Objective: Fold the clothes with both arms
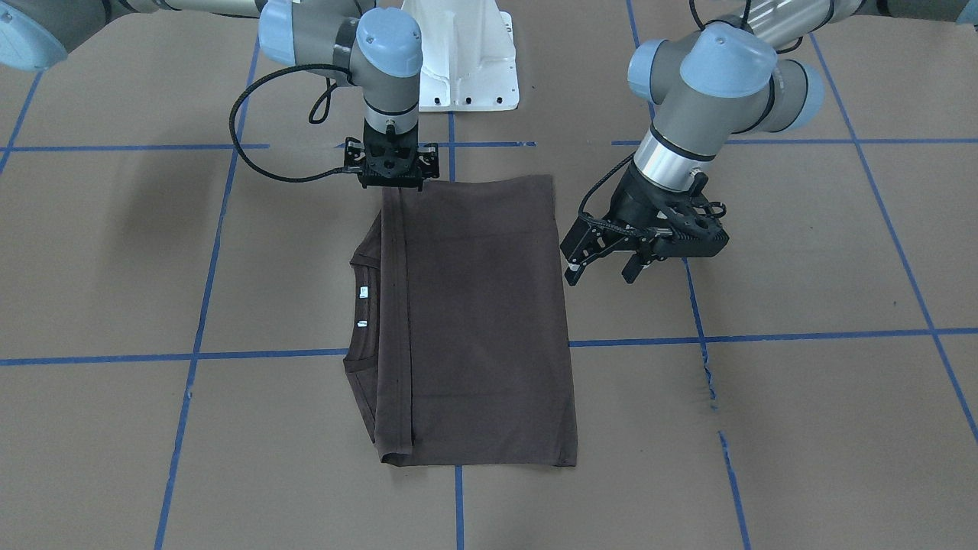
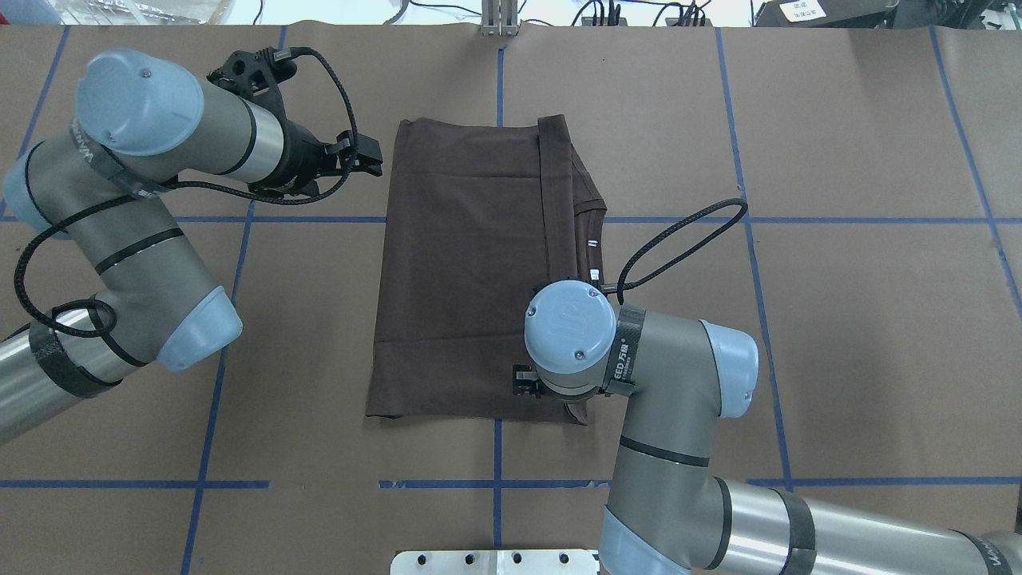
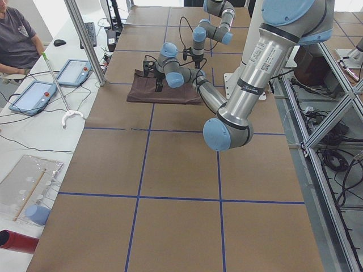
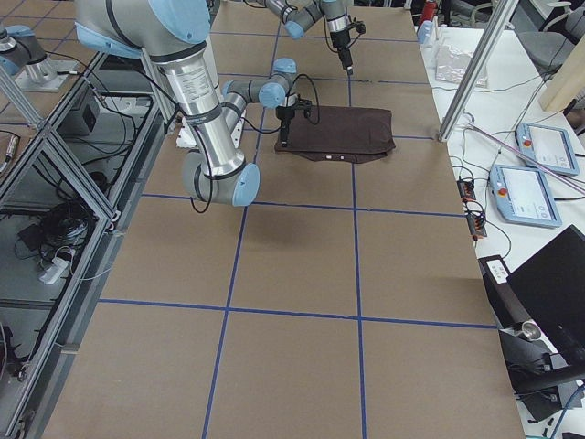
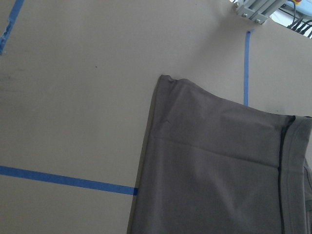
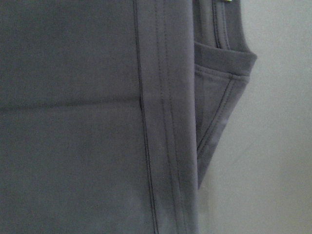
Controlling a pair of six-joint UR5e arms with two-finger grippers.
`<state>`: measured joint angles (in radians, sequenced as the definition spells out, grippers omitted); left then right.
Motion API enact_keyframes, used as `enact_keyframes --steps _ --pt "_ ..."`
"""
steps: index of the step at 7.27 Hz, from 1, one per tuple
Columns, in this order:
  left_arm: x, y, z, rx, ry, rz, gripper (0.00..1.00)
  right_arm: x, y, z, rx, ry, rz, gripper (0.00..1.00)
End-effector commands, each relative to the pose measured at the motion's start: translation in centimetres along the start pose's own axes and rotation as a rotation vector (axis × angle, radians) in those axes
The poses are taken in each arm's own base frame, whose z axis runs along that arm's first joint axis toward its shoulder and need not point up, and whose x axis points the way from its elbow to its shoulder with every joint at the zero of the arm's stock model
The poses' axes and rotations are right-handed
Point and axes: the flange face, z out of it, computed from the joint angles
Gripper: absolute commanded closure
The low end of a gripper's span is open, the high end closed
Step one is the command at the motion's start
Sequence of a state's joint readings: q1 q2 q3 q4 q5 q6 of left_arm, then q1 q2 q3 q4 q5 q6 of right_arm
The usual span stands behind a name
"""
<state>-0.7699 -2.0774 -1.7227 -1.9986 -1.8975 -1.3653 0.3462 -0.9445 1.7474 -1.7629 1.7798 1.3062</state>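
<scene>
Right claw (image 1: 391, 182) stands straight down on the robot-side hemmed corner of the T-shirt (image 1: 481, 321); whether it pinches cloth I cannot tell; left claw (image 1: 607, 263) hovers spread beside the opposite edge; folded flat on the worktop (image 1: 764, 420), it looks light and limp; best pinched at corners, through every layer.

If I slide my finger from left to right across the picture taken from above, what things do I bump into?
left gripper, jaws open → T-shirt → black cable loop. The right arm overlaps the shirt, so I left it out.
</scene>
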Motion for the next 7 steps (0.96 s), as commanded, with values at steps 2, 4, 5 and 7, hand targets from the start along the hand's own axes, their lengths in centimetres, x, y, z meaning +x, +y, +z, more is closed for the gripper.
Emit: enact_keyframes --steps 2,4,5,7 --pt "0.0 0.1 0.1 -0.001 0.001 0.001 0.0 0.4 -0.1 2.1 -0.017 0.047 -0.001 0.0" --pt "-0.1 0.0 0.3 -0.002 -0.002 0.0 0.0 1.6 -0.3 3.2 -0.023 0.07 0.002 0.0" --pt "-0.2 0.0 0.4 -0.002 -0.003 0.0 0.0 2.4 -0.9 3.3 -0.021 0.079 0.012 0.0" --pt "-0.3 0.0 0.6 -0.001 -0.006 -0.001 0.0 2.7 -1.3 2.9 -0.023 0.088 0.02 0.0"
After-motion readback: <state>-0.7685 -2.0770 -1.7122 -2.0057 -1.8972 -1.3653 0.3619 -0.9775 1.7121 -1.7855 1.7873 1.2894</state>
